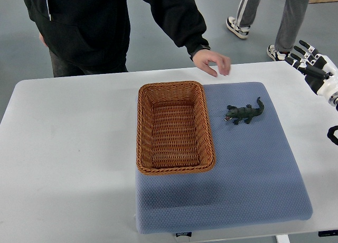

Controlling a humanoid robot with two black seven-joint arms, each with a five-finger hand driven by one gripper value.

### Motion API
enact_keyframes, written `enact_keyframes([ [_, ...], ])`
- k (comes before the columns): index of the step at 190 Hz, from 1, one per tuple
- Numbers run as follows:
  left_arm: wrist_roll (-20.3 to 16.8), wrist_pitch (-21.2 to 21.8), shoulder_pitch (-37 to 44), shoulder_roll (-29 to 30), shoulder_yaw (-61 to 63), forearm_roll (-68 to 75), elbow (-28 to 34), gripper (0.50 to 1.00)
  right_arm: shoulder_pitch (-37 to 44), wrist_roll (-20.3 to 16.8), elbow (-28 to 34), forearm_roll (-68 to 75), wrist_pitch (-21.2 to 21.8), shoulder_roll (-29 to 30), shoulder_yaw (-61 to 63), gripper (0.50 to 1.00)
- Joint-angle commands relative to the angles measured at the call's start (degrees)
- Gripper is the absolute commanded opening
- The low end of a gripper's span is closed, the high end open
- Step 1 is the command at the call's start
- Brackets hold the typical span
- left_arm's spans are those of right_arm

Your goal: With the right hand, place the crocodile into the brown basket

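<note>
You have the small dark green toy crocodile (244, 114) lying flat on the far right part of the blue-grey textured mat (253, 185). It is just to the right of the brown rectangular wicker basket (143, 128) and not touching it. Its snout points left toward the basket, and its tail rises toward the mat's far edge. The legs are splayed out. The head is too small to make out beyond a pale spot at the mouth.

The basket sits on the mat's left part, its left rim along the mat's left edge, and its woven bottom shows in full. The mat lies on the white surface (63, 148).

Your right hand (317, 69) shows at the picture's right edge, over the far right corner of the surface and well apart from the crocodile. Its black-and-white fingers (305, 50) are spread wide and hold nothing. The frame cuts off the wrist, and a dark curved part (333, 134) lower on that edge is too cropped to identify.

Across the surface stands a person in a black top (95, 26), cropped at the shoulders. One hand (212, 61) is over the far edge just beyond the mat; you cannot tell whether it touches. Behind, a second person's legs and trainers (237, 27) show on the grey floor (153, 47)
</note>
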Motion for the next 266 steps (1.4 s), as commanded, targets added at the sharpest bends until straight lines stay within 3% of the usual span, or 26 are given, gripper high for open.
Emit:
enact_keyframes([
  [1,0.0,0.0,0.01,0.0,0.0,-0.01,0.0,1.0,-0.01,0.0,0.01,0.0,0.01,-0.04,0.0,0.93],
  [266,0.0,-0.09,0.45,0.0,-0.09,-0.01,0.0,1.0,0.08,0.0,0.09,0.0,0.01,-0.48,-0.09,0.93],
])
